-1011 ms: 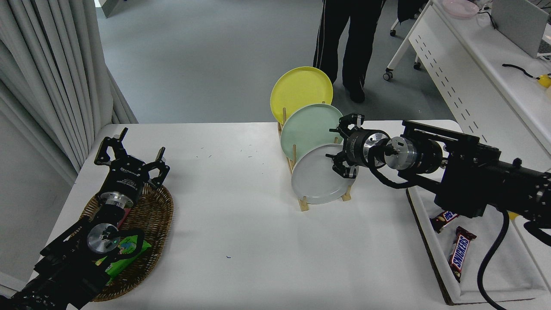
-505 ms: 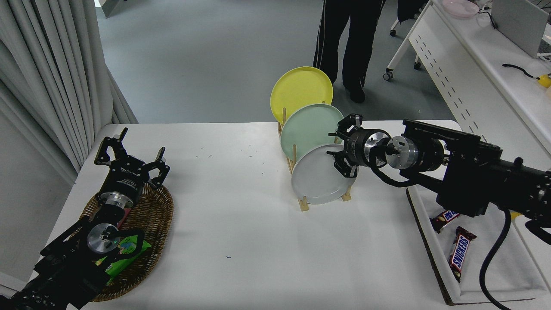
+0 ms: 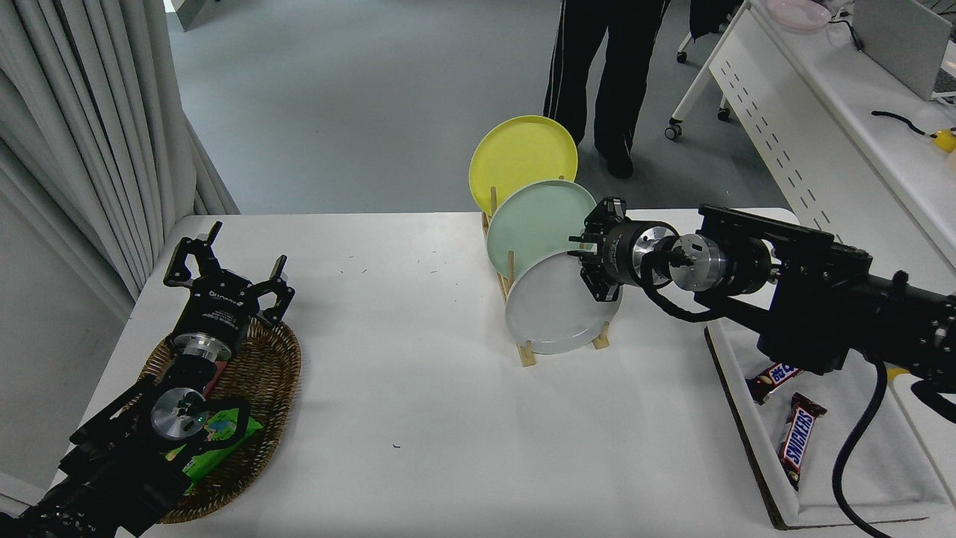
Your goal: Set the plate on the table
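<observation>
The light-grey plate (image 3: pixel 553 310) stands upright in the front slot of a wooden rack (image 3: pixel 526 351) on the white table (image 3: pixel 418 388). A mint-green plate (image 3: pixel 534 224) and a yellow plate (image 3: pixel 519 157) stand behind it. My right gripper (image 3: pixel 591 255) comes in from the right and is at the grey plate's upper right rim. Its fingers are nearly shut, one on each side of the rim, and I cannot tell if they touch it. My left gripper (image 3: pixel 224 273) is parked open over a wicker basket at the lower left.
The wicker basket (image 3: pixel 276 373) holds green snack packets. A white tray (image 3: pixel 859 456) at the right holds chocolate bars (image 3: pixel 799 441). A person's legs (image 3: pixel 605 75) stand beyond the table's far edge. A white perforated desk (image 3: pixel 806 112) is at the upper right.
My right gripper has stayed at the grey plate's rim and its fingers have narrowed. The plate and the left arm have not moved.
</observation>
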### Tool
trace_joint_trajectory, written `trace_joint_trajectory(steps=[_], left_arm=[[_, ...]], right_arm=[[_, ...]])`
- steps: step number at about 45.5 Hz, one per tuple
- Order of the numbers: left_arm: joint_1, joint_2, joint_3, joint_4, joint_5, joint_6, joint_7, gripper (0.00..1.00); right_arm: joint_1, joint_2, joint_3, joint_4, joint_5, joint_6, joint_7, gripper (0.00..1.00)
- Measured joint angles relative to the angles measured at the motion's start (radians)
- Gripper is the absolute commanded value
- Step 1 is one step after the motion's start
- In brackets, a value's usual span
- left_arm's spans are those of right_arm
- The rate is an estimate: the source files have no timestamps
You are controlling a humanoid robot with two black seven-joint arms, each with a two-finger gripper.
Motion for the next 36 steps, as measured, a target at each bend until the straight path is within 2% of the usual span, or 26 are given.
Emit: trace_joint_trajectory(steps=[3, 10, 36], left_arm=[[0.000, 0.000, 0.000, 0.000, 0.000, 0.000, 0.000, 1.00], [0.000, 0.000, 0.000, 0.000, 0.000, 0.000, 0.000, 1.00], [0.000, 0.000, 0.000, 0.000, 0.000, 0.000, 0.000, 1.00]], right_arm=[[0.000, 0.000, 0.000, 0.000, 0.000, 0.000, -0.002, 0.10], [0.001, -0.001, 0.000, 0.000, -0.001, 0.000, -0.006, 0.00], [0.010, -0.024, 0.031, 0.008, -0.008, 0.001, -0.027, 0.00]])
